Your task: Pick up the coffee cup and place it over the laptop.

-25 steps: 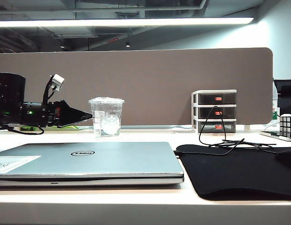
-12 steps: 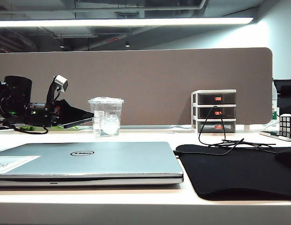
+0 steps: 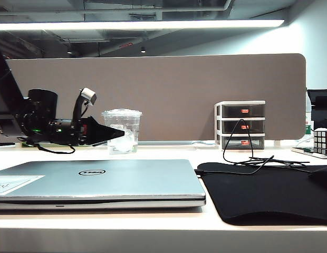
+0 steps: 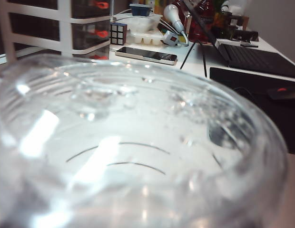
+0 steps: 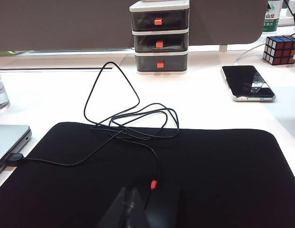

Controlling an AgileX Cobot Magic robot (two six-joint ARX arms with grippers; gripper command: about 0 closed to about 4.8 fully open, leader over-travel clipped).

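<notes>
The exterior camera sits low at the table's near edge, facing the far partition point(image 3: 153, 95) across the laptop point(image 3: 95, 182). The left wrist camera is pressed close to the cup point(image 4: 133, 152), looking right. The right wrist camera looks down over the mat point(image 5: 152, 175) toward the drawers point(image 5: 159, 38), which all three views show.

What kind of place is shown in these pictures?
Probably an office desk: a grey partition screen behind the white table, a closed laptop, and a small drawer organizer.

Black left arm point(image 3: 42, 124), tapered tool point(image 3: 113, 134), green light.
</notes>
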